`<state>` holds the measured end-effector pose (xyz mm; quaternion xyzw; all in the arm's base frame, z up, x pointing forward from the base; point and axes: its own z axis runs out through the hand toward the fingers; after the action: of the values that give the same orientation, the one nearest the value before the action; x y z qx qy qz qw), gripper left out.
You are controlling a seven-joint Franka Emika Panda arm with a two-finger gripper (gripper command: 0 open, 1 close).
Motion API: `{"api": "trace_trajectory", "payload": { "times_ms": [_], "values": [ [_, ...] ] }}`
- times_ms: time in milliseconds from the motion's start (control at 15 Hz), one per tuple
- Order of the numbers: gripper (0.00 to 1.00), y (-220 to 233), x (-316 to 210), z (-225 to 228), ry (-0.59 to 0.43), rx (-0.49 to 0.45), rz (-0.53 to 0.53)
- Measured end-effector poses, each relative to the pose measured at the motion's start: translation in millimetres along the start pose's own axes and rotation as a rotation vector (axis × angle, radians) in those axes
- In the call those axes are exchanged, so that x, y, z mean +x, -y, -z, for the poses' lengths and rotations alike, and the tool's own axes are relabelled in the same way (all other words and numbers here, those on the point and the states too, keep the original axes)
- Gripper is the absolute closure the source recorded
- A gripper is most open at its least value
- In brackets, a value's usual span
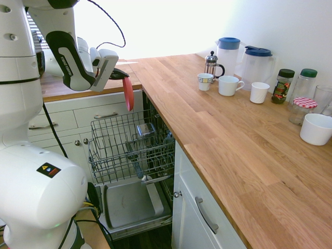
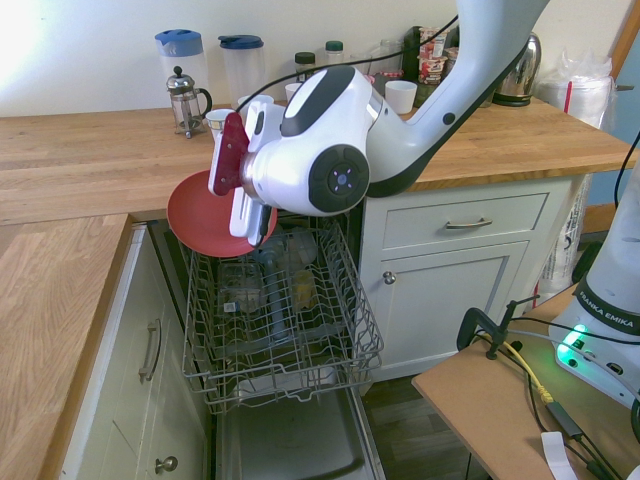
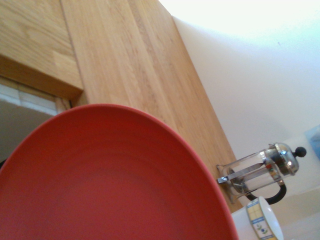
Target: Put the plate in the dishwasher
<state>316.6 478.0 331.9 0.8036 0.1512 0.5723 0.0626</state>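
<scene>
- The gripper [image 1: 122, 75] is closed on the edge of the red plate [image 1: 128, 94], and it holds this plate in the air.
- The plate hangs from the fingertips and stands steeply, almost upright, in the first exterior view.
- Below the end effector is the dishwasher [image 2: 291, 440], which is open, with its door folded down.
- Its wire rack [image 2: 282, 320] is pulled out, lower than the gripper and the plate; in the second exterior view, the low edge of the plate overlaps the far corner of this rack.
- In the rack, also lower than the gripper, there is a clear container [image 1: 146, 129].
- Beside the end effector, the wooden countertop [image 1: 207, 135] runs along the wall.
- On this countertop, well apart from the gripper, stand the French press [image 1: 211, 65], the patterned cup [image 1: 204, 82] and the white mug [image 1: 229, 85].
- Behind these stand two pitchers with blue lids [image 1: 227, 54], also well apart from the gripper.
</scene>
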Motion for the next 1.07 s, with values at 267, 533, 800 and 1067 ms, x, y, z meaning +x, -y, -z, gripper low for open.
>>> {"api": "trace_trajectory", "payload": {
  "times_ms": [267,533,800,1067],
  "values": [
    [1.0,19.1,-42.7,-7.7,0.023,0.003,-0.009],
    [1.0,31.3,-74.7,-11.8,0.03,0.001,-0.026],
    [1.0,37.7,-105.6,-20.4,0.032,-0.003,-0.041],
    [1.0,42.1,-125.1,-23.9,0.03,-0.005,-0.061]
  ]
}}
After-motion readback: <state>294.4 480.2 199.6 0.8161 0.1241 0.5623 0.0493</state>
